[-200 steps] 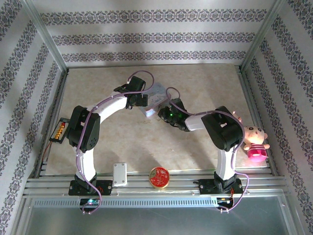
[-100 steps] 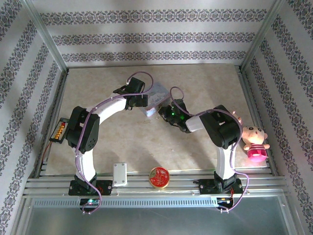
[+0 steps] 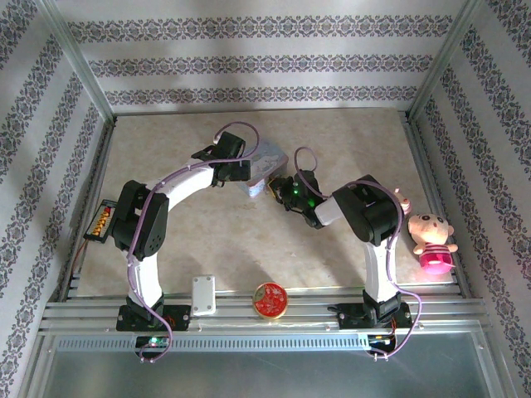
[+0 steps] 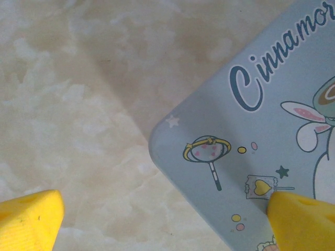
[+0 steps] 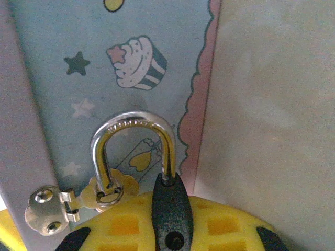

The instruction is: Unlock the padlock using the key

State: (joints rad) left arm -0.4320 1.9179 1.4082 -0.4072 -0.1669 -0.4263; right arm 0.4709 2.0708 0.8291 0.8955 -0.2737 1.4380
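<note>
Padlock (image 5: 168, 206), one, sits bottom centre of the right wrist view, with its shackle (image 5: 131, 120) through the clasp (image 5: 102, 191) of one blue tin (image 5: 104, 63). Right gripper (image 5: 170, 230) appears clamped on its body. Left gripper (image 4: 167, 219) jaws stand wide apart above one tin corner.

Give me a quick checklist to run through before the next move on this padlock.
1. Right gripper shut on the padlock body: ok.
2. Shackle threaded through the hasp ring on the tin: ok.
3. Left gripper bracing the tin: not ok, it is open with its fingers astride the tin's corner.
4. Key located and ready: cannot tell.
5. Shackle released from the body: cannot tell.
</note>
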